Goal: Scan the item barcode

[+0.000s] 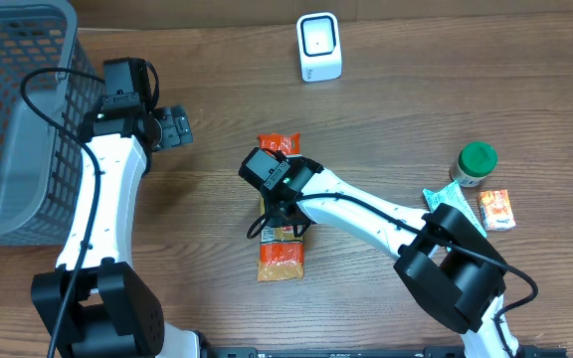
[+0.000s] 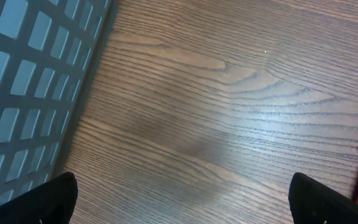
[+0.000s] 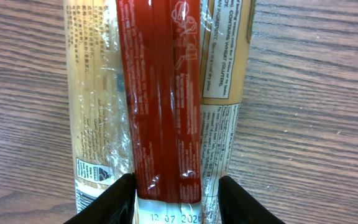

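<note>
Table [image 1: 396,109], wood grain, with two arms at work on it. Packet [image 1: 282,257], orange and red, lies flat near the middle of the table with its long axis running toward and away from the scanner [image 1: 318,47]; the two are well apart. Scanner: white, upright, at the far edge. Right gripper [image 1: 285,204] hangs directly over the packet's middle. In the wrist view its fingers [image 3: 114,200] stand part-way apart on either side of the packet's [image 3: 160,93] red centre strip, overlapping the pale printed panels beside it; whether they actually pinch the packet cannot be told. Left gripper [image 1: 174,127]: spread wide and holding nothing, above bare wood just beside the basket [image 1: 18,119], with both fingertips [image 2: 58,199] at the lower corners of its own view. Basket: grey mesh, in the far left corner. Jar [image 1: 476,164], green lid, stands on the right, with a small orange pack [image 1: 496,210] just beside it.
</note>
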Controlling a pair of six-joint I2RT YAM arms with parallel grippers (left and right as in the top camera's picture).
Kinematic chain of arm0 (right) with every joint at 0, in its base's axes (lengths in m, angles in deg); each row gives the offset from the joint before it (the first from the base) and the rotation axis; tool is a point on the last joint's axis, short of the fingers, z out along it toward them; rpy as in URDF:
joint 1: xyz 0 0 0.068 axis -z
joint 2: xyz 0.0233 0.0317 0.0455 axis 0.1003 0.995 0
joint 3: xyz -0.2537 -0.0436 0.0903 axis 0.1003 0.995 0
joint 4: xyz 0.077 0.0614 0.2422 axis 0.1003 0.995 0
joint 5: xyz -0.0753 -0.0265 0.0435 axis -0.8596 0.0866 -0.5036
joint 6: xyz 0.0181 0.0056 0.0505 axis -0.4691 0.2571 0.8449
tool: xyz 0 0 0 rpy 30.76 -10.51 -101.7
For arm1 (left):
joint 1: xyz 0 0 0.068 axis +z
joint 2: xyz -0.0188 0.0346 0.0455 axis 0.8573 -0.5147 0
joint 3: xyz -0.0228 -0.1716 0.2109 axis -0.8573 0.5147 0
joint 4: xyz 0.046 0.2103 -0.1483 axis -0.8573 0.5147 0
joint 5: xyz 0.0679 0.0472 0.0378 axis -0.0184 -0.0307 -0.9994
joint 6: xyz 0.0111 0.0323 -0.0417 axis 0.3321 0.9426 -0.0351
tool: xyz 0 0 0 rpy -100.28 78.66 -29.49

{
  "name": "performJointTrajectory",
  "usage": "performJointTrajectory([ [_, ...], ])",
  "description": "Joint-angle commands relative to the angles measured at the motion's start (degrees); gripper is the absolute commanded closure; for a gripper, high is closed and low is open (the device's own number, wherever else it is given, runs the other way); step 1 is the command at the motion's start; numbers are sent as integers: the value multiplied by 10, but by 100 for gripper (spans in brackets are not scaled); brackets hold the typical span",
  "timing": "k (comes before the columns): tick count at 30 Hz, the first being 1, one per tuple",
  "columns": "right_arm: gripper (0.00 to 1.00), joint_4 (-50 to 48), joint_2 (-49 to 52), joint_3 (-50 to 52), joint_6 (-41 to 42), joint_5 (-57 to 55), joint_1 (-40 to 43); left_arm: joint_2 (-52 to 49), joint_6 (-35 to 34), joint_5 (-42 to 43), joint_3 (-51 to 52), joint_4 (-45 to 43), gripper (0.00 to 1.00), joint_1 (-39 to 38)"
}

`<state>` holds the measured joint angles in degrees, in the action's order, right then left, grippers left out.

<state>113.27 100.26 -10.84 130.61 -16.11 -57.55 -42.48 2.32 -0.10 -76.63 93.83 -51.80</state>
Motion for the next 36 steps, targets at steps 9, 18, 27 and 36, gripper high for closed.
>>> performJointTrajectory([
  [9,51,-21,-24,6,-2,18,2,-1,-2,-3,-9,0,0,-1],
  [18,52,-28,-30,7,-9,43,10,-1,-2,-3,-9,0,1,-1],
  [27,56,-23,-31,8,-31,120,57,-1,-2,-3,-9,0,0,-1],
  [36,57,-24,-31,8,-49,196,85,-1,-2,-3,-9,0,0,-1],
])
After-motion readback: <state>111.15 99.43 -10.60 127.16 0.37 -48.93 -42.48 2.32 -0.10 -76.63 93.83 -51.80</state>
